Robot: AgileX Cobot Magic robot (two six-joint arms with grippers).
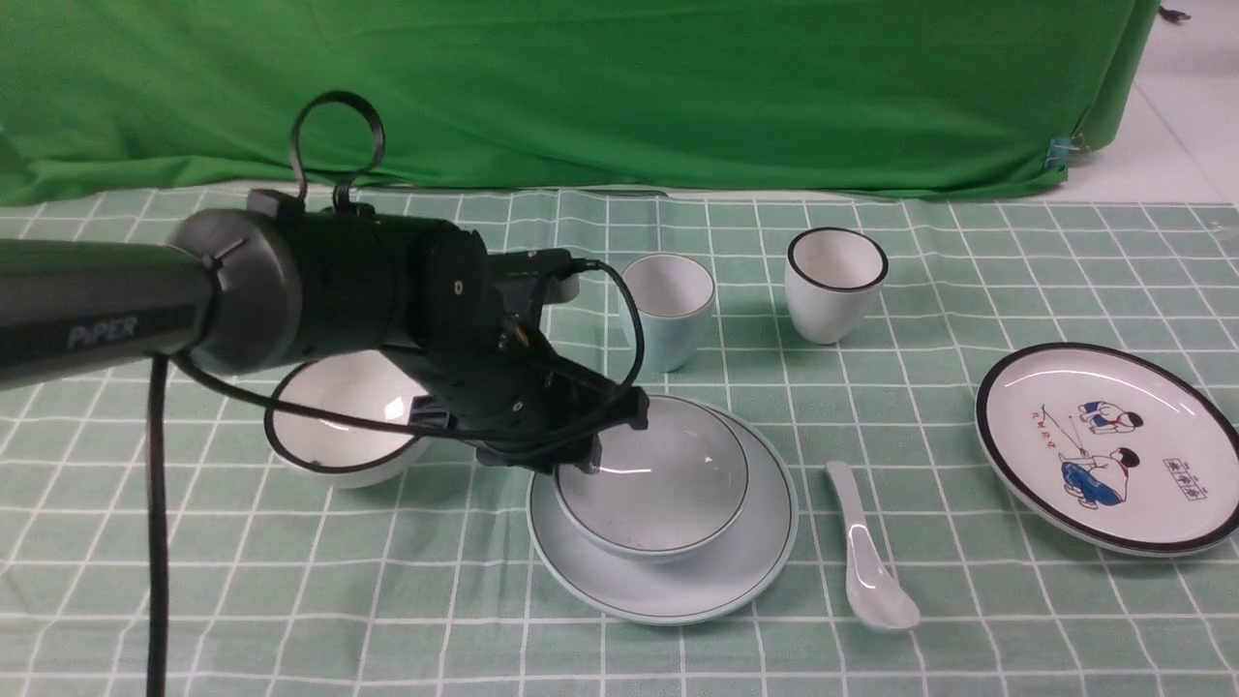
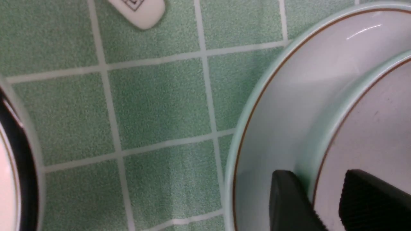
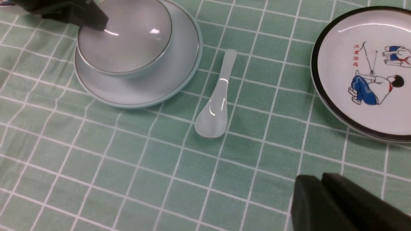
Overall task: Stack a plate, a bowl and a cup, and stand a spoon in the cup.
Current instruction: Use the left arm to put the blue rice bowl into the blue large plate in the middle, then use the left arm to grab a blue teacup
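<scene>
The pale blue-grey bowl (image 1: 658, 484) sits in the plate (image 1: 678, 581) at the middle of the table. My left gripper (image 1: 590, 455) is at the bowl's left rim and is open. In the left wrist view one finger (image 2: 289, 199) is outside the bowl's wall over the plate (image 2: 289, 112), and the other is inside the bowl (image 2: 379, 128) with a gap to the rim. Behind them the pale blue cup (image 1: 668, 310) stands upright. The white spoon (image 1: 866, 561) lies flat to the plate's right. My right gripper (image 3: 318, 178) hovers shut over bare cloth near the spoon (image 3: 216, 102).
A white black-rimmed bowl (image 1: 339, 426) stands left of the plate, under my left arm. A black-rimmed white cup (image 1: 834, 281) is at the back right and a cartoon plate (image 1: 1103, 445) at the far right. A patterned spoon handle (image 2: 141, 12) lies near the left gripper.
</scene>
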